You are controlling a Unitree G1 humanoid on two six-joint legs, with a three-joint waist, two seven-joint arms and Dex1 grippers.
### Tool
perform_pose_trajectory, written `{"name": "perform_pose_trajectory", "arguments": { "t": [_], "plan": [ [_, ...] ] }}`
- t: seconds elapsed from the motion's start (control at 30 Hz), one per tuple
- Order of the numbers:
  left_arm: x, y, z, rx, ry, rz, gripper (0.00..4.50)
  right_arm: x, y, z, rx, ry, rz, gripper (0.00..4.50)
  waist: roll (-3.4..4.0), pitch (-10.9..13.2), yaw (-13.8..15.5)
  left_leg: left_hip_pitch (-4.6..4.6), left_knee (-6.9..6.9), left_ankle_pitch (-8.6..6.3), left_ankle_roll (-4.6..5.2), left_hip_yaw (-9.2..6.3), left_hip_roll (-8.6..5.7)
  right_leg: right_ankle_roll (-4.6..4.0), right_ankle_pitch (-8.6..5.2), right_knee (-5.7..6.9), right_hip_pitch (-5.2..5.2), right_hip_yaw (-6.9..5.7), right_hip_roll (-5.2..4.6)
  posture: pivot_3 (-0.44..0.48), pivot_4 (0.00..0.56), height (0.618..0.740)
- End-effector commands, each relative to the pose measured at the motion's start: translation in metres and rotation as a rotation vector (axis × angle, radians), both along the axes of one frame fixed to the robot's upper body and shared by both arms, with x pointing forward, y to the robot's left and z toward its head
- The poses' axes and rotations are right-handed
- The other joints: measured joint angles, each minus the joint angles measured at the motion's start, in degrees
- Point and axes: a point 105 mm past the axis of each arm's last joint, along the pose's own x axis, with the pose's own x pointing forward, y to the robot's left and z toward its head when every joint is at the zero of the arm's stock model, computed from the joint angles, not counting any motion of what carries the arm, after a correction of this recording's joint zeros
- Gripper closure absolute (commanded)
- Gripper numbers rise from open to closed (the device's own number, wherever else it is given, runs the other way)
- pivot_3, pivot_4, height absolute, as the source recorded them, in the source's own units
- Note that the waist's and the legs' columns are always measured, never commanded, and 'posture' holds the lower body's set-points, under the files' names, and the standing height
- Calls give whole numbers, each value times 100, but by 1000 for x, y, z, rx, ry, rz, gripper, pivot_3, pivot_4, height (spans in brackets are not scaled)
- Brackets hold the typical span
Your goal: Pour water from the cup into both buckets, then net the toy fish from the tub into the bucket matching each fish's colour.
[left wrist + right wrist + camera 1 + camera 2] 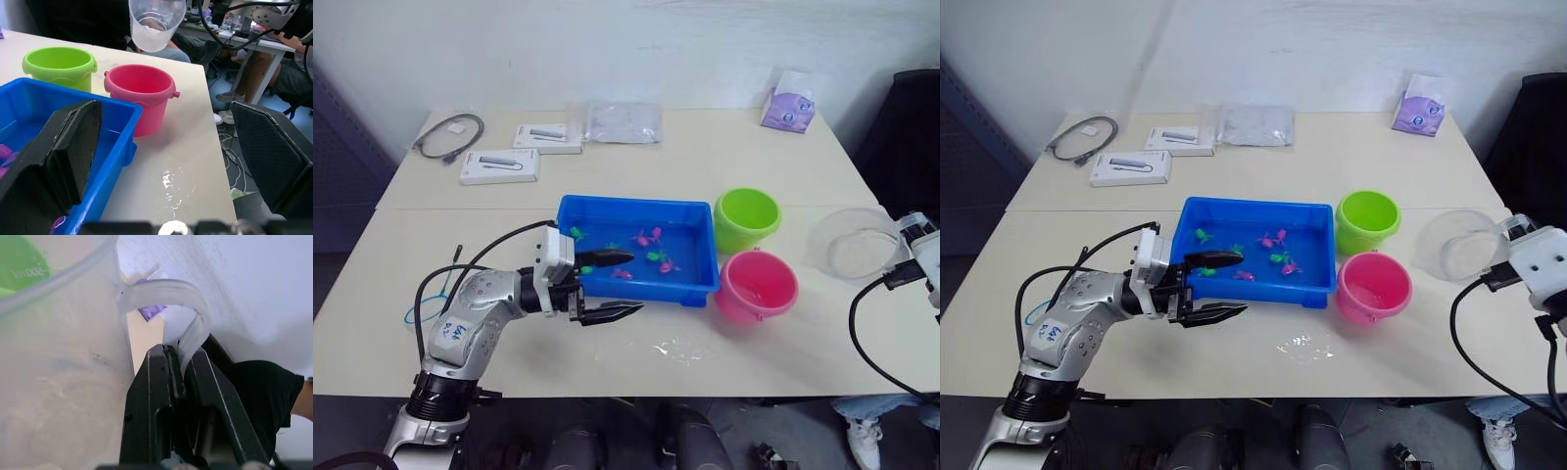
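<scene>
Blue tub [607, 211] is sitting mid-table, fish [658, 257] inside; spilled water [677, 349] is lying near it. Left gripper [612, 284] is gaping empty over its near rim. Right gripper [182, 382] is clamping the clear cup's [1464, 245] handle, marking in "ml" visible, mirrored.

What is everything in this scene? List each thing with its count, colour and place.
tub: one, blue, table centre.
toy fish: several, green and pink, in the tub.
buckets: two, green and pink, right of the tub.
cup: one, clear, held right of the buckets.
net: one, blue hoop, behind the left arm.
boxes: two, white, far side.
cable: one, grey, far left.
left hand: open, at the tub's near left corner.
right hand: shut on the cup's handle.
</scene>
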Motion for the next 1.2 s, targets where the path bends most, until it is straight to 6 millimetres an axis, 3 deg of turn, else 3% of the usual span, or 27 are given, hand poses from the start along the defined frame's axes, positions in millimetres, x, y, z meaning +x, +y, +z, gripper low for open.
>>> {"name": "perform_pose_trajectory", "arguments": {
  "t": [0.03,0.47,1.2],
  "plan": [
    [-5,0,10,-21,-48,-7,0,0,4,15,-74,-51,23,4465,0,0,5,0,0,0,0,0,0,0,0,0,0,0,0,0,150,740],
    [-2,2,11,-28,-73,35,0,10,12,15,-265,-72,56,4465,-2,1,11,-2,1,4,2,0,-2,1,0,-1,2,-1,0,0,150,740],
    [1,4,10,-32,-111,72,0,14,16,13,-394,-150,75,4465,-2,1,6,-1,1,7,0,2,-2,1,0,0,2,0,0,0,150,740]
  ]
}}
